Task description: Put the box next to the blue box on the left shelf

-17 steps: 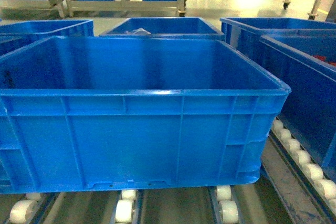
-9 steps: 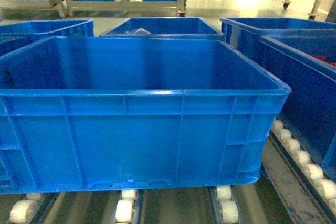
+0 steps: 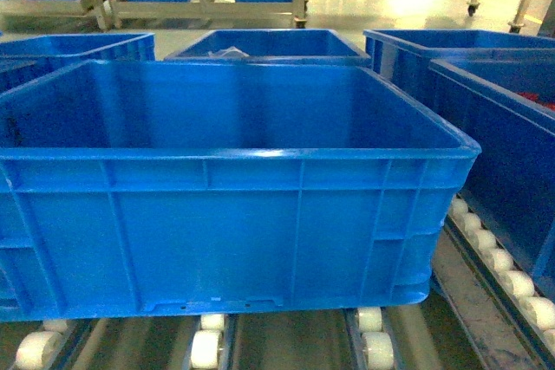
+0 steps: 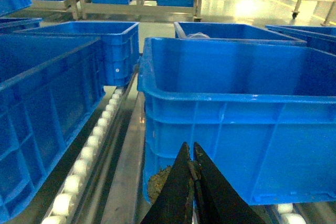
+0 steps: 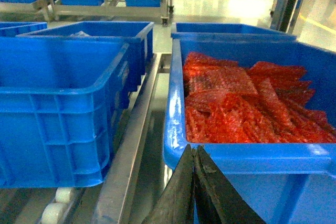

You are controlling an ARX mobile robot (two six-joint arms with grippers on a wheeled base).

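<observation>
Blue crate (image 3: 234, 188) sits on roller rack (image 3: 499, 262). Left gripper (image 4: 192, 157) and right gripper (image 5: 193, 157) jaws pinched together, holding nothing. Risk: unheld crate rolls along free rollers, drifting from neighbouring crate (image 4: 47, 108).

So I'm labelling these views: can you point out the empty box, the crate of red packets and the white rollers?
box (image 3: 208, 240): head view, front ribbed wall.
crate of red packets (image 5: 252, 157): right wrist view, near rim.
rollers (image 4: 94, 142): left wrist view, one roller in the row left of the box.
</observation>
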